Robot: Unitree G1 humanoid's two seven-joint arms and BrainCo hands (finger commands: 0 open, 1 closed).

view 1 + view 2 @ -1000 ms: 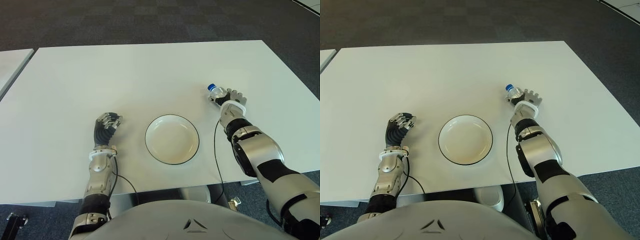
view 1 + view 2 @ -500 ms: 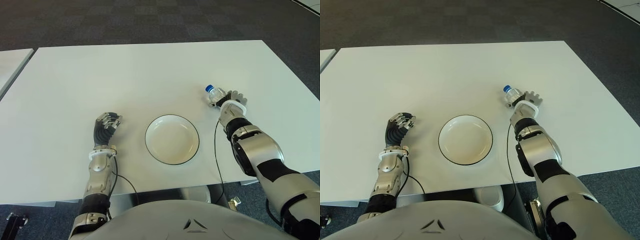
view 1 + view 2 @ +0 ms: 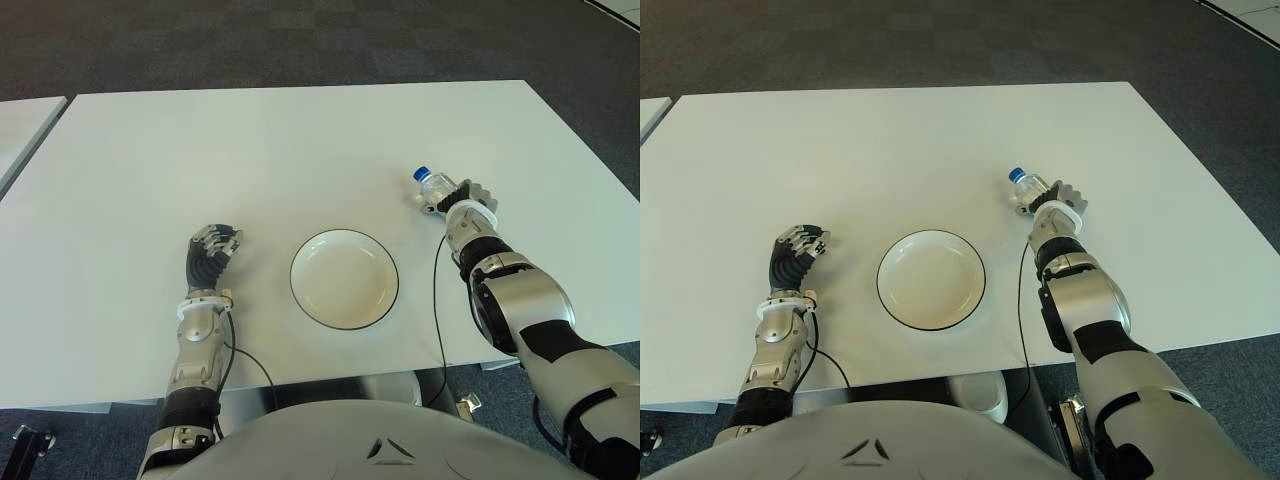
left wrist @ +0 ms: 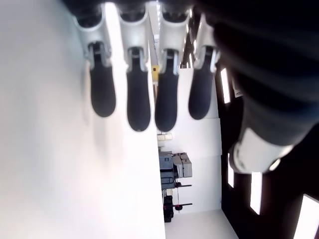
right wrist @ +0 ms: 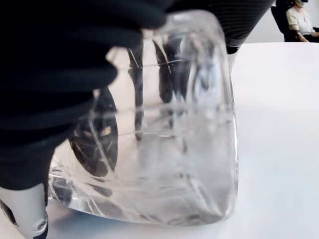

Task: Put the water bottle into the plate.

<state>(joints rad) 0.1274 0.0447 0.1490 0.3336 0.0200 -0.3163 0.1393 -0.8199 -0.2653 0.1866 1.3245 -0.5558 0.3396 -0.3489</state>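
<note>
Gripping step: bottle being grasped, not yet carried over.
Left hand (image 3: pixel 213 250): idle left of the plate (image 3: pixel 344 278), fingers loose, holding nothing.
Right hand (image 3: pixel 462 203): closing around the bottle (image 3: pixel 433 185), beyond the plate, on the right.
Next move: swing bottle toward the plate, lower it inside.

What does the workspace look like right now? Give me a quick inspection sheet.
Surface: white table, bare apart from the items below.
Job's things: water bottle, blue cap, between the right hand's closing fingers; plate empty, near the front edge.
Clutter: nothing seen.
Hands: right hand closing on the bottle, right of the plate; left hand left of the plate, holding nothing.
Cables: black cable along the right forearm; another by the left arm.
Surroundings: dark carpet.
</note>
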